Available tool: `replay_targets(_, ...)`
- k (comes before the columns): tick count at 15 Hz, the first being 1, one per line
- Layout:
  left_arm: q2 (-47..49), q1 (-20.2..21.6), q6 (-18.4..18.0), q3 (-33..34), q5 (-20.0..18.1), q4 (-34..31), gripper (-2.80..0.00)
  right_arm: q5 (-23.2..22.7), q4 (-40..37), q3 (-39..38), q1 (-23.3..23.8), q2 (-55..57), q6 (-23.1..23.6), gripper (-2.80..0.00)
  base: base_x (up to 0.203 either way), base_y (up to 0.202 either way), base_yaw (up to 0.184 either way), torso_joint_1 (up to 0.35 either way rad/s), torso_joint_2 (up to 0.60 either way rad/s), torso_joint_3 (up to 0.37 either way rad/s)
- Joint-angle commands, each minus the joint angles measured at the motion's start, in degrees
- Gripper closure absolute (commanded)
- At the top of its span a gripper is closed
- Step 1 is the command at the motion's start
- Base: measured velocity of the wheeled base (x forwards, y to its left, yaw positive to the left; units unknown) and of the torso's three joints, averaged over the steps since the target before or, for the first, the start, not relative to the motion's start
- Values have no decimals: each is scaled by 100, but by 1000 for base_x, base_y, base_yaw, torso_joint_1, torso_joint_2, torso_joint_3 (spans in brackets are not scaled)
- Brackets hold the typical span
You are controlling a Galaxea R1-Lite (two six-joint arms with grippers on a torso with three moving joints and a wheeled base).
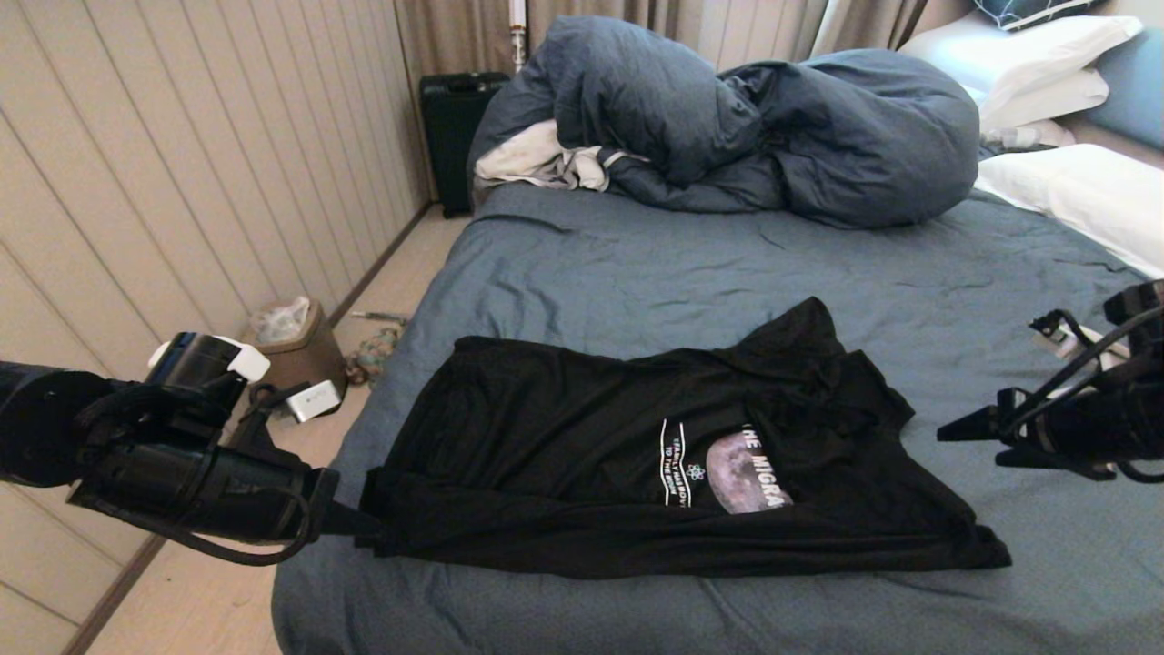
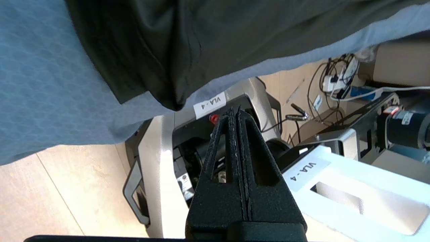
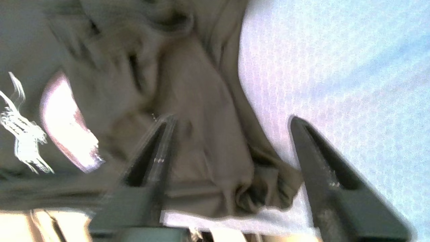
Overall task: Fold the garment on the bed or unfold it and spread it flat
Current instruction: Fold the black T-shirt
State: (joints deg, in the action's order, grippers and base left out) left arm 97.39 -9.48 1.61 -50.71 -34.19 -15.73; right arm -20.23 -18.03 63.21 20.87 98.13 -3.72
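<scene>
1. Shirt: black garment (image 1: 637, 455) lies half-folded on near part of the bed (image 1: 637, 264), print up
2. Right gripper (image 3: 231, 121) just off its right edge, jaws spread, empty; I'd say lower onto one hem layer only, pinch firm
3. Left gripper (image 2: 237, 116) by left hem, jaws pressed together, holding nothing
4. Count: 1 shirt, 2 grippers, 1 duvet (image 1: 727, 127)
</scene>
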Motion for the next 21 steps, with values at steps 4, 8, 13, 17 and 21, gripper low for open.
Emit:
replay_targets(4, -145, 23, 6, 24, -18, -17, 0, -917, 14, 148, -10, -61, -494, 0, 0, 0, 0, 0, 0, 0)
replay_targets(8, -580, -728, -6, 90, -5, -47, 0, -1337, 17, -81, 33, -67, -542, 0, 0, 0, 0, 0, 0, 0)
replay_targets(13, 265, -2324, -50, -549, 892, -205, 0, -1343, 30, -361, 21, 57, -460, 0, 0, 0, 0, 0, 0, 0)
replay_targets(17, 964, -2548, -98, -1321, 1157, -276, 0, -1326, 176, -486, 4, 101, -410, 0, 0, 0, 0, 0, 0, 0)
replay_targets(21, 1576, -2543, -192, -1721, 1161, -239, 0, -1325, 273, -564, -20, 136, -406, 0, 0, 0, 0, 0, 0, 0)
